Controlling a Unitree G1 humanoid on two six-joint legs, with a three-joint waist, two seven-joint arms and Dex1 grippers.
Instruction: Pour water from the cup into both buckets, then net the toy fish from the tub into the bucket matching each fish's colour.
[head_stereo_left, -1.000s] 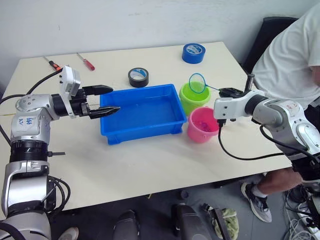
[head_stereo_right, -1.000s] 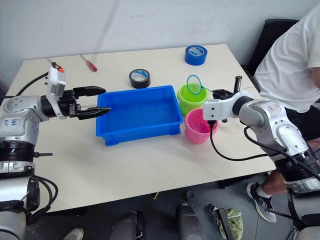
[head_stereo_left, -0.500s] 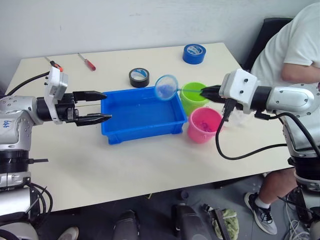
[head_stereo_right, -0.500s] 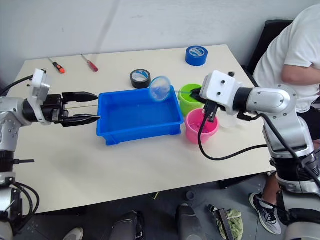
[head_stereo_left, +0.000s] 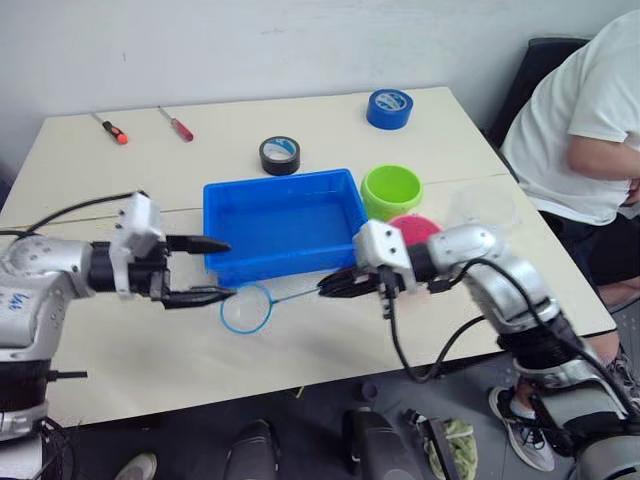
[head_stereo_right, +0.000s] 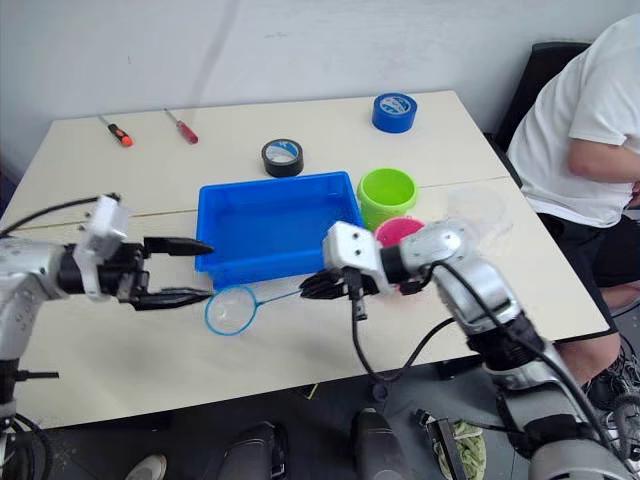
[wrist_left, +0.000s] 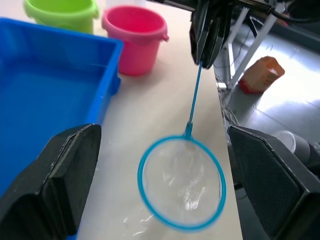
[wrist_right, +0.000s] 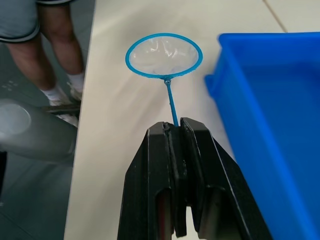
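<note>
Your right gripper (head_stereo_left: 335, 285) is pinched tight on the thin handle of the net (head_stereo_left: 247, 307), its two black fingers pressed together around the stick, as the right wrist view shows plainly. Straight out beyond its fingertips the handle runs to the light-blue hoop, which lies low over the table (head_stereo_left: 300, 350), just off the near side of the blue tub (head_stereo_left: 283, 225); whether the hoop touches the table you cannot tell. Just past the hoop, your left gripper (head_stereo_left: 213, 268) faces the right one with its fingers spread wide, holding nothing, one fingertip near the tub's corner and the other just beside the hoop's rim. Behind your right gripper, close by its wrist, stands the pink bucket (head_stereo_left: 420, 226), partly hidden by the arm, with the green bucket (head_stereo_left: 391, 190) just beyond it beside the tub's end. The clear cup (head_stereo_left: 484, 207) stands near the pink bucket, on the side away from the tub. Farther off lie a black tape roll (head_stereo_left: 279, 154), a blue tape roll (head_stereo_left: 388, 107) and two screwdrivers (head_stereo_left: 176, 124). A person (head_stereo_left: 585, 120) in a white shirt sits at the table's end.
</note>
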